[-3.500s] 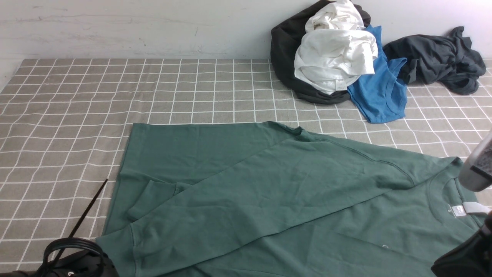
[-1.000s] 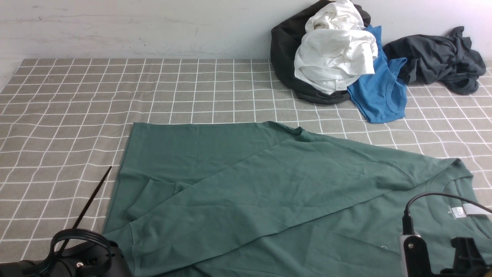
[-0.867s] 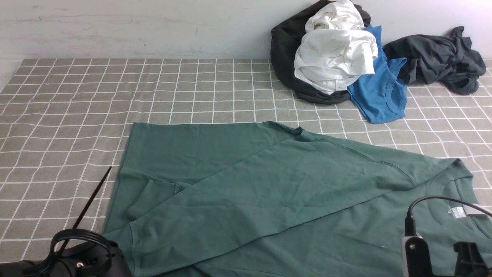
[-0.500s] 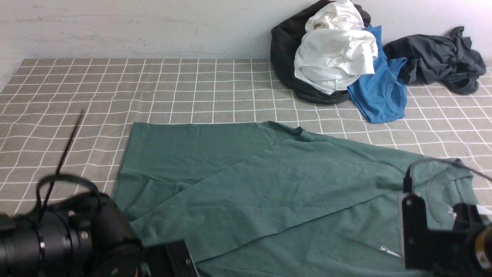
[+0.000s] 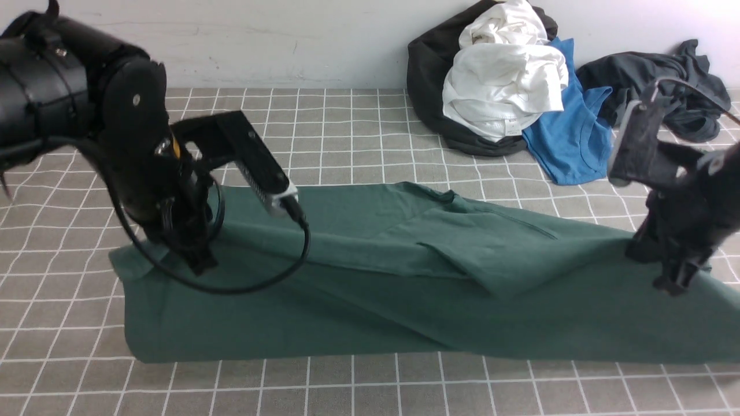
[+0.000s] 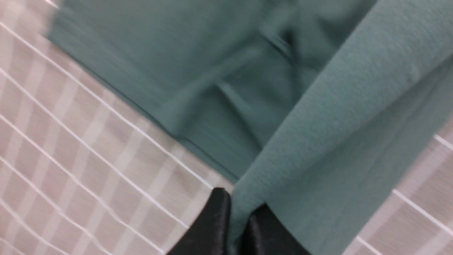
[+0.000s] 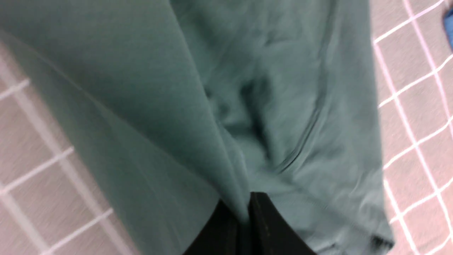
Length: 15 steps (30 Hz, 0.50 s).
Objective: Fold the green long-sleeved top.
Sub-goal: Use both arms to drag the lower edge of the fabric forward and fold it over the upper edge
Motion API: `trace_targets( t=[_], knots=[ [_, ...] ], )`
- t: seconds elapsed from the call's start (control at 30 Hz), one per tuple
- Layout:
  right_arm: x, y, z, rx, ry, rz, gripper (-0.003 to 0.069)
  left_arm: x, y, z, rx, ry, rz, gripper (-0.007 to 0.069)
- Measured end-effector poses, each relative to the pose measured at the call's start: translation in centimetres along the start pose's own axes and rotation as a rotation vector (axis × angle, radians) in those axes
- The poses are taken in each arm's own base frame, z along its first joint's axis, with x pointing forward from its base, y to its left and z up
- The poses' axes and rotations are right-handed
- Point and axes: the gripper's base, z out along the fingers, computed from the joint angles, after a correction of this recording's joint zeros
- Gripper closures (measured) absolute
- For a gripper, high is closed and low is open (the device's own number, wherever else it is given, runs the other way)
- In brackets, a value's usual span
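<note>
The green long-sleeved top point(image 5: 404, 289) lies across the checked table, its near half lifted and drawn back over the far half, with a fold along its near edge. My left gripper point(image 5: 199, 263) is shut on the top's left edge; in the left wrist view point(image 6: 239, 219) green cloth is pinched between the black fingers. My right gripper point(image 5: 673, 280) is shut on the top's right edge; in the right wrist view point(image 7: 244, 212) cloth runs between its fingers. The neck label and chest logo are hidden.
A pile of clothes sits at the back right: a black garment point(image 5: 428, 75), a white one point(image 5: 503, 75), a bright blue top point(image 5: 572, 138) and a dark charcoal-grey garment point(image 5: 659, 86). The grey checked tablecloth point(image 5: 87, 323) shows bare at left and front.
Both arms have moved from the near edge away from me, each carrying an edge of the top. The near half has folded over the far half.
</note>
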Motion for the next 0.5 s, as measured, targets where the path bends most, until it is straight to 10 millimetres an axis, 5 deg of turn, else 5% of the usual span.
trace_targets(
  t=[0.3,0.5],
  knots=[
    [-3.6,-6.1,4.8,-0.031,0.012,0.044,0.0649,-3.9,6.2,4.8,-0.034,0.003,-0.023,0.0611],
    [-4.1,-7.7,8.2,-0.018,0.031,0.136,0.0649,-4.8,8.4,8.8,-0.039,-0.015,-0.065,0.061]
  ],
)
